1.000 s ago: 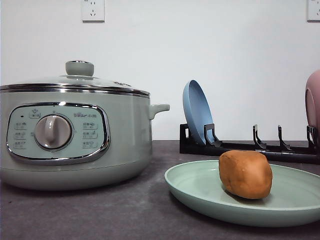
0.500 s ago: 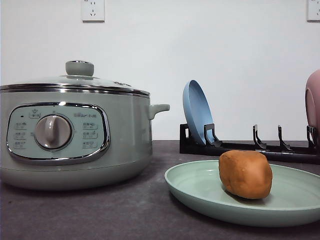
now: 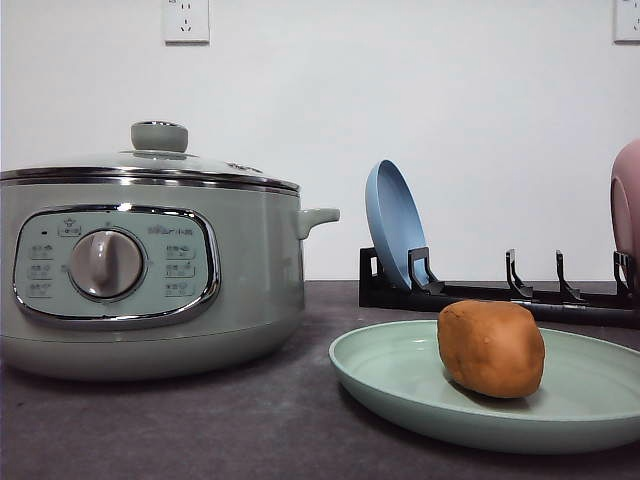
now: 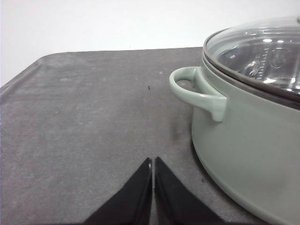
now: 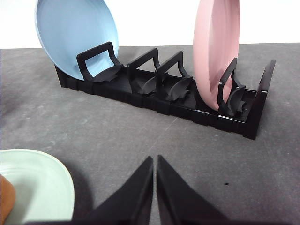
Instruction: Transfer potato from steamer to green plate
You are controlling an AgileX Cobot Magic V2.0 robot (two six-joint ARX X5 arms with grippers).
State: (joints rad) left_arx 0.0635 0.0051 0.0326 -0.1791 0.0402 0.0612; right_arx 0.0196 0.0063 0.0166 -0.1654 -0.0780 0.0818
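The potato [image 3: 491, 348] sat on the green plate [image 3: 400, 385], beside the lidded steamer [image 3: 150, 270]. It looked firm, smooth and rollable; best squeezed around its fat middle. The left gripper [image 4: 153, 161] and right gripper [image 5: 155, 159] were both pinched closed, holding nothing.

**Dark grey tabletop and its load**

Matte dark grey table [image 3: 200, 420], faintly mottled, running back to a white wall. Resting directly on it: sage-green steamer [image 3: 150, 280] at the left, lid on; pale green plate [image 3: 400, 385] at front right, flat, near the steamer but apart from it; black dish rack [image 5: 159, 93] behind the plate, close to the wall, holding upright plates.
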